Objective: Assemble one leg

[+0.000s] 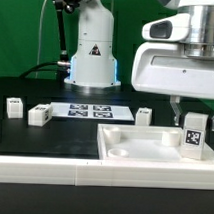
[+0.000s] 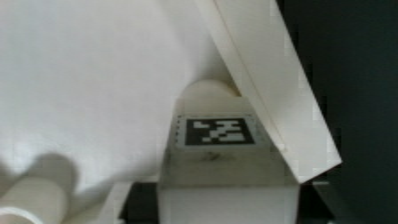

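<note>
In the exterior view, the gripper (image 1: pixel 188 106) hangs over the exterior view's right side of the large white tray (image 1: pixel 124 148), and the leg (image 1: pixel 194 135) stands upright directly beneath it, its tag facing the camera, at the tray's right corner. The fingers seem to be clenched on the leg's top, though the wrist housing hides the contact. I judge the step in hand to be seating this 1 leg into the tray's corner; the next move likely calls for pressing or turning it home while keeping it vertical. Behind lie the marker board (image 1: pixel 88 111) and 4 loose white parts (image 1: pixel 38 115), well apart from the tray and not in the way; the tray's raised rim is the nearest obstacle. In the wrist view, the leg (image 2: pixel 221 135) fills the centre, tag visible, with the tray (image 2: pixel 89 80) rim running just beside it.
</note>
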Motion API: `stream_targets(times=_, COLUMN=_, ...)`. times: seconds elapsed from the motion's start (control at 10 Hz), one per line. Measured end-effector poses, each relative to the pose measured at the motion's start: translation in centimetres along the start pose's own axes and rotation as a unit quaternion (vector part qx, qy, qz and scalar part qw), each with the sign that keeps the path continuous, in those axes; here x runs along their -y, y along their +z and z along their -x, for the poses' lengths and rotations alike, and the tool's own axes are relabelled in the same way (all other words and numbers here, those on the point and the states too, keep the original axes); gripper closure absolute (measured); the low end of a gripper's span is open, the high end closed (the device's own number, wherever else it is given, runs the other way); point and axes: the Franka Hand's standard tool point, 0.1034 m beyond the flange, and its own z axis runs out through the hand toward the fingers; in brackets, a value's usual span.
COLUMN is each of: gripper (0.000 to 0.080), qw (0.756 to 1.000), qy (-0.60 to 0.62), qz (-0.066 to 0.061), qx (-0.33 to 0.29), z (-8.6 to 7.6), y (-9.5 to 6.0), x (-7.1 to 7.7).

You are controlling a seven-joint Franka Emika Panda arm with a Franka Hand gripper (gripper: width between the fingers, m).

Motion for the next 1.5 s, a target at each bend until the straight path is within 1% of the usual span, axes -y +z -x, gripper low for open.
stream_targets(times=0.1, gripper=0.0509, qw=0.999, qy=0.039, qz=-0.001, qx=-0.002, z=0.02, y=0.01, x=-0.03)
stream_targets(times=0.3, gripper=0.0509, qw=0.987, qy=0.163, qz=-0.003, qx=-0.002, z=0.04, y=0.03, x=-0.09)
stream_targets(times=0.5, gripper=0.0509, qw=0.962, qy=0.274, qz=-0.001, qx=-0.003, z=0.02, y=0.03, x=-0.14)
stream_targets(times=0.8, gripper=0.0509, qw=0.940, qy=0.341, qz=-0.007, qx=0.005, z=-0.14, y=0.03, x=-0.26)
stream_targets(times=0.9, gripper=0.0433, qw=0.937, qy=0.348, qz=-0.007, qx=0.005, z=-0.08, y=0.04, x=-0.20)
stream_targets(times=1.0, gripper=0.0433, qw=0.941, qy=0.339, qz=-0.007, qx=0.005, z=-0.07, y=0.04, x=-0.19)
stream_targets(times=1.1, gripper=0.0297, qw=0.946, qy=0.323, qz=-0.008, qx=0.005, z=-0.06, y=0.04, x=-0.18)
stream_targets(times=1.2, gripper=0.0181, qw=0.950, qy=0.311, qz=-0.008, qx=0.005, z=0.01, y=0.05, x=-0.11)
stream_targets(times=1.3, gripper=0.0159, qw=0.964, qy=0.267, qz=-0.008, qx=0.005, z=0.07, y=0.05, x=-0.02)
stream_targets(times=1.5, gripper=0.0151, qw=0.986, qy=0.166, qz=-0.009, qx=0.004, z=0.08, y=0.05, x=-0.01)
